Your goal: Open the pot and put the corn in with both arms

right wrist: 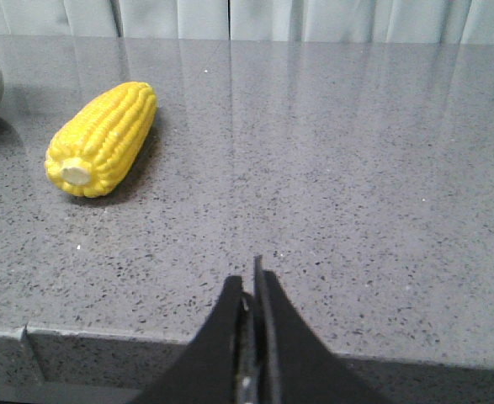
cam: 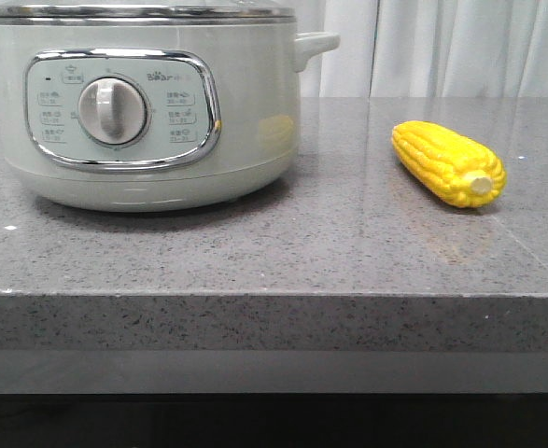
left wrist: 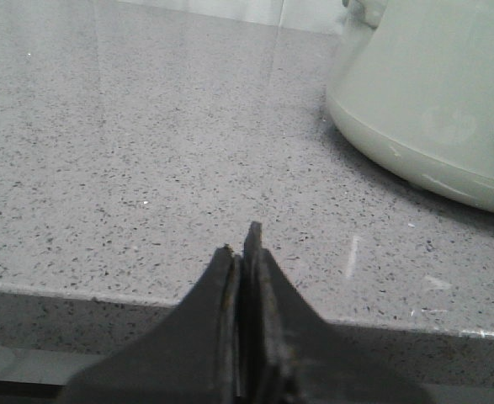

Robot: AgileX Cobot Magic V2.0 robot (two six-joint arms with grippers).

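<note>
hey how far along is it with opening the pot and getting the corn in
Nothing looks done yet. The pot has its lid on, and the corn lies on the counter to the pot's right, apart from it. Nothing is in hand: the left end effector and right end effector are shut and empty near the counter's front edge. Left: lift the lid, pick up the corn, drop it in.

Grey speckled countertop [cam: 255, 252], white curtain [cam: 460, 47] behind.

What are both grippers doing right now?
Left gripper: closed, holding nothing, near the pot.
Right gripper: closed, holding nothing; corn untouched.
</note>
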